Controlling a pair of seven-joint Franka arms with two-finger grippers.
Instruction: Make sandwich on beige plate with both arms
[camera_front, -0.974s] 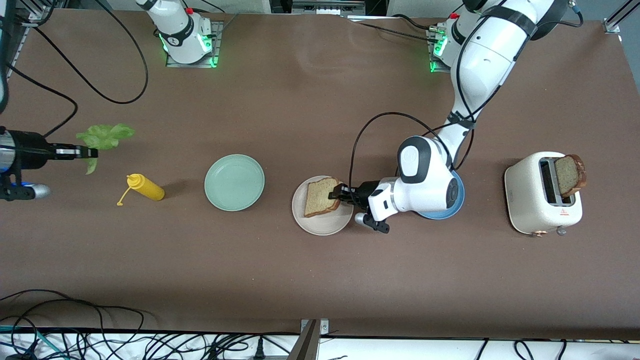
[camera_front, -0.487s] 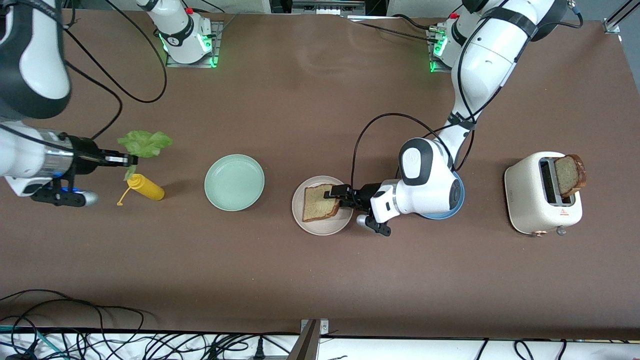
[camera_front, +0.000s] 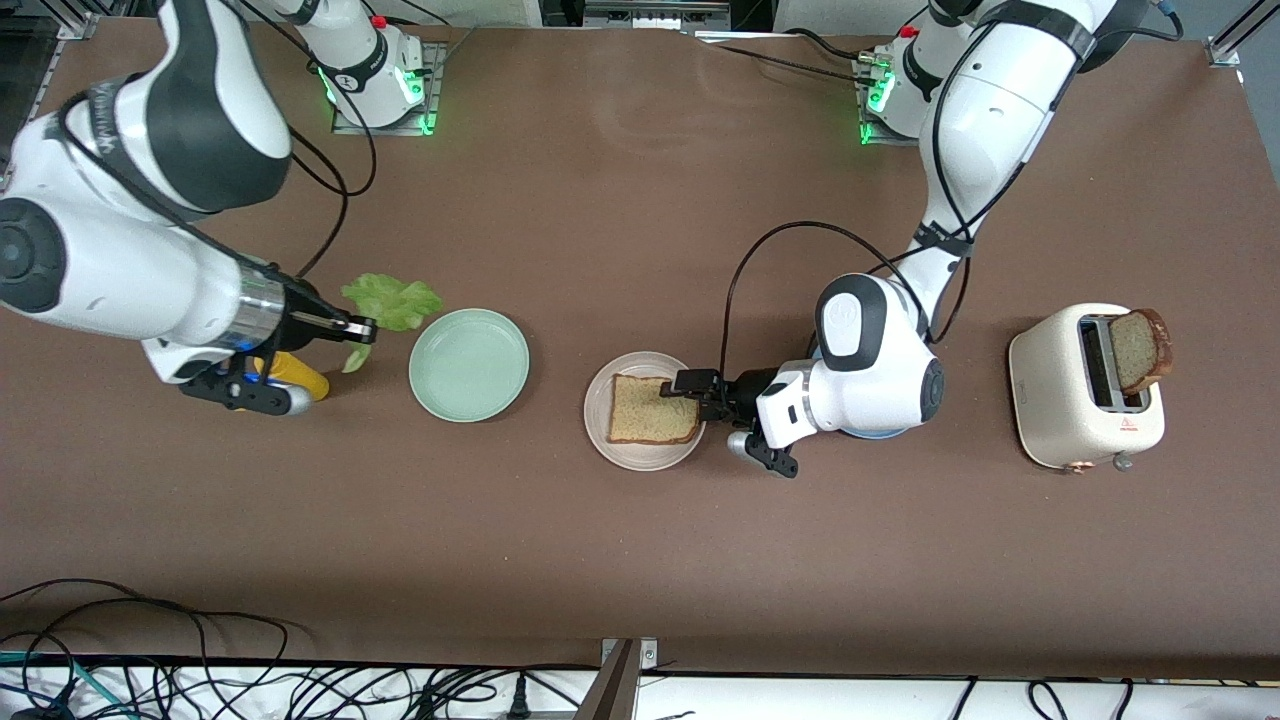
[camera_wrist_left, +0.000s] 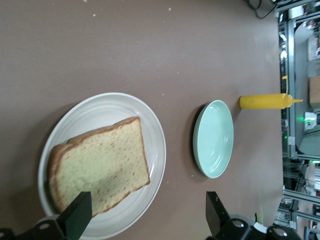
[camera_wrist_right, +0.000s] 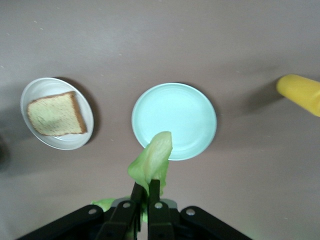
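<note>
One slice of brown-crusted bread lies flat on the beige plate. My left gripper is open at the plate's edge toward the left arm's end, its fingers wide apart and holding nothing. My right gripper is shut on a ruffled green lettuce leaf, over the table beside the mint-green plate. The right wrist view shows the beige plate with its bread farther off.
A yellow mustard bottle lies partly under the right arm. At the left arm's end stands a white toaster with a bread slice sticking out of it. A blue plate is mostly hidden under the left wrist.
The left gripper opened and let go of the bread, which settled flat on the beige plate. The right arm carried the lettuce from the table's end to beside the mint-green plate.
</note>
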